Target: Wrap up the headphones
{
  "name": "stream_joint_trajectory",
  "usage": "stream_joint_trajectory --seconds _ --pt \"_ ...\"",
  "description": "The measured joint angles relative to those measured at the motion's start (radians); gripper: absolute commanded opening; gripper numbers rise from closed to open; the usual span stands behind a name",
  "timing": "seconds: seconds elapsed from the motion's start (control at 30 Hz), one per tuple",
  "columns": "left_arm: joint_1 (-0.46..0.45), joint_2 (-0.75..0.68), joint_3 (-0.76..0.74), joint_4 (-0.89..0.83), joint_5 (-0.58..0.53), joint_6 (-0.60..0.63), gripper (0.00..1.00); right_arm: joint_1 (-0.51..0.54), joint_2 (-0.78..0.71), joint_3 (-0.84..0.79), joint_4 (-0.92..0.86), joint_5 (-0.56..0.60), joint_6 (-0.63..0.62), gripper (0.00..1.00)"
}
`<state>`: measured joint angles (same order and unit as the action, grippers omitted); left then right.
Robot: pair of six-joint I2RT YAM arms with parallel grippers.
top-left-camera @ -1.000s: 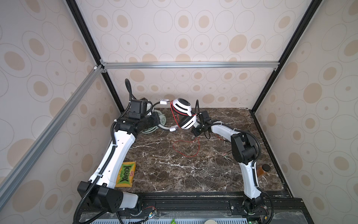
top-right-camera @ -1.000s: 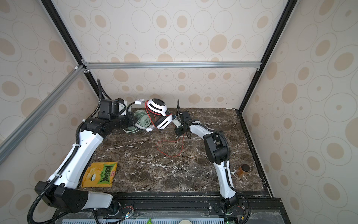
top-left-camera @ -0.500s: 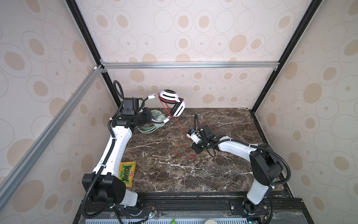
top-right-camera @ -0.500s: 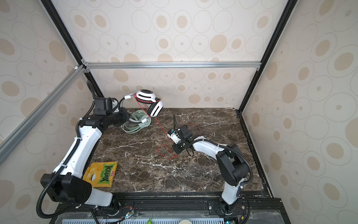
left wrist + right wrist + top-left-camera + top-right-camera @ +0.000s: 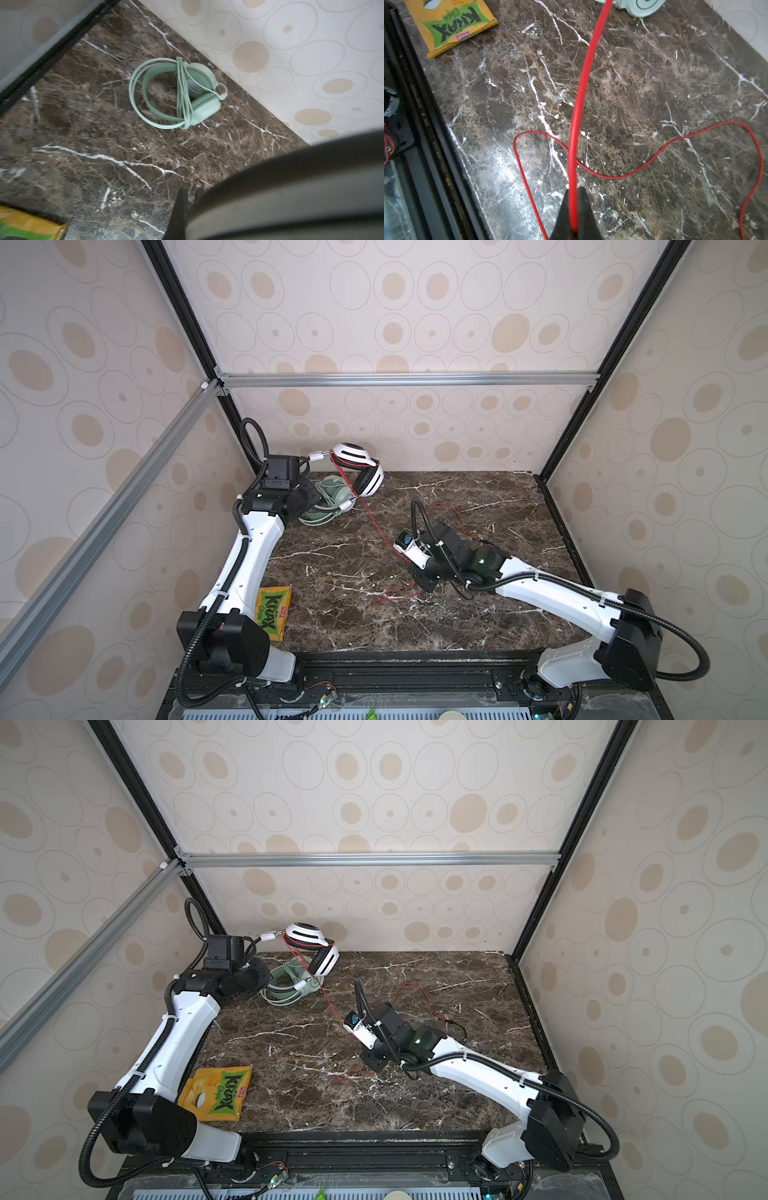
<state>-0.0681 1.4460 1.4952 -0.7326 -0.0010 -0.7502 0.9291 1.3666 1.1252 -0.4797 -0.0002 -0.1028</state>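
The white-and-black headphones hang in the air at about eleven o'clock over the surface in both top views, close to the back wall. The left gripper is clamped tight on their grey headband, which fills a corner of the left wrist view as a broad blurred arc. From the raised earcup the thin red cord runs taut toward five o'clock down to the right gripper, which is held well above the middle of the surface. In the right wrist view its jaws are pressed together with the cord pinched between them. Past that pinch the cord goes slack: one loop lies on the surface at about eight o'clock from the right gripper, and another arcs round at about one o'clock from it. The mint green headphones lie flat on the surface at ten o'clock, partly under the hanging pair as the top views show them, with their pale green cord wound in several turns across the earcups and round the band. A yellow-and-green snack packet lies at eight o'clock near the front edge, beside the left arm and well apart from both pairs.
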Motion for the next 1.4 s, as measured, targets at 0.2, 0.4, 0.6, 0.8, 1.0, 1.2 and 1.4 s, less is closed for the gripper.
stream_joint_trajectory --seconds 0.2,0.4,0.6,0.8,1.0,1.2,1.4 --pt "-0.002 0.0 -0.02 -0.03 -0.066 0.014 0.0 0.066 -0.074 0.056 -0.087 0.04 -0.018 0.0" --pt "-0.022 -0.006 -0.05 -0.041 -0.093 0.021 0.0 0.106 -0.071 0.161 -0.176 0.107 -0.056 0.0" --pt "-0.13 -0.019 -0.08 -0.04 -0.183 0.047 0.0 0.111 -0.04 0.302 -0.253 0.22 -0.128 0.0" --pt "-0.327 -0.019 -0.086 -0.046 -0.32 0.12 0.0 0.11 -0.002 0.432 -0.282 0.346 -0.225 0.0" --pt "-0.488 -0.019 -0.087 -0.062 -0.426 0.218 0.0 0.036 0.014 0.496 -0.283 0.377 -0.286 0.0" --pt "-0.589 -0.016 -0.098 -0.078 -0.505 0.274 0.0 -0.055 0.015 0.497 -0.284 0.379 -0.302 0.0" --pt "-0.637 -0.027 -0.146 -0.056 -0.497 0.317 0.0 -0.111 0.02 0.489 -0.284 0.377 -0.311 0.0"
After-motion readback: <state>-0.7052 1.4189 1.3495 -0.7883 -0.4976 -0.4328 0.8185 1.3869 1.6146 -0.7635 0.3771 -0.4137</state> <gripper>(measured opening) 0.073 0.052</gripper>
